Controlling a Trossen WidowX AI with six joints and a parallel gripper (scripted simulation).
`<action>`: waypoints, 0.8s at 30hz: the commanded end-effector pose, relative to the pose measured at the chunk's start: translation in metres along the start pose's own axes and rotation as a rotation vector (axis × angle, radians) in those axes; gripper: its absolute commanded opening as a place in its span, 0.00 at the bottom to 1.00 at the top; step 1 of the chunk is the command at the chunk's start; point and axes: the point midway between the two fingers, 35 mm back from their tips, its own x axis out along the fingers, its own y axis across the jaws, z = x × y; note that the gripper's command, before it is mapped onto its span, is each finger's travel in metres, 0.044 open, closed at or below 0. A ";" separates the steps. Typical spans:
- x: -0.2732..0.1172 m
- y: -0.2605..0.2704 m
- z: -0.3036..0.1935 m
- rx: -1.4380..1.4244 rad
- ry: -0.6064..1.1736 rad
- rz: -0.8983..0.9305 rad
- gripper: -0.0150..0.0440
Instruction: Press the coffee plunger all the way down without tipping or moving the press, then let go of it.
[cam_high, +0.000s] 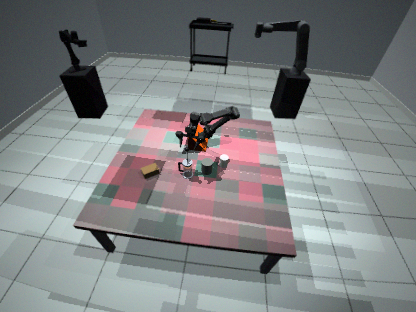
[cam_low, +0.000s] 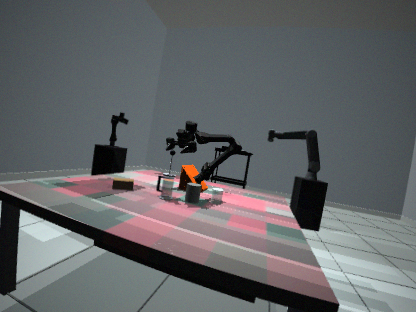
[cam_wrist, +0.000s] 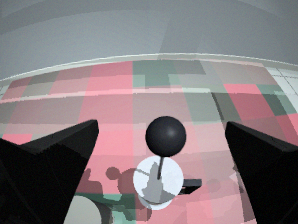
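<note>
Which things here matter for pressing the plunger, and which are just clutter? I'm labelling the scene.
For the job:
- coffee press
- plunger knob
- pincer, open, above the knob

Lying about:
- two white cups
- tan block
- orange block
</note>
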 end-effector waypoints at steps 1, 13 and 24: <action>0.006 -0.002 -0.003 0.013 0.005 -0.004 1.00; 0.007 -0.002 -0.004 0.014 0.005 -0.003 0.60; 0.007 -0.002 -0.004 0.014 0.005 -0.003 0.45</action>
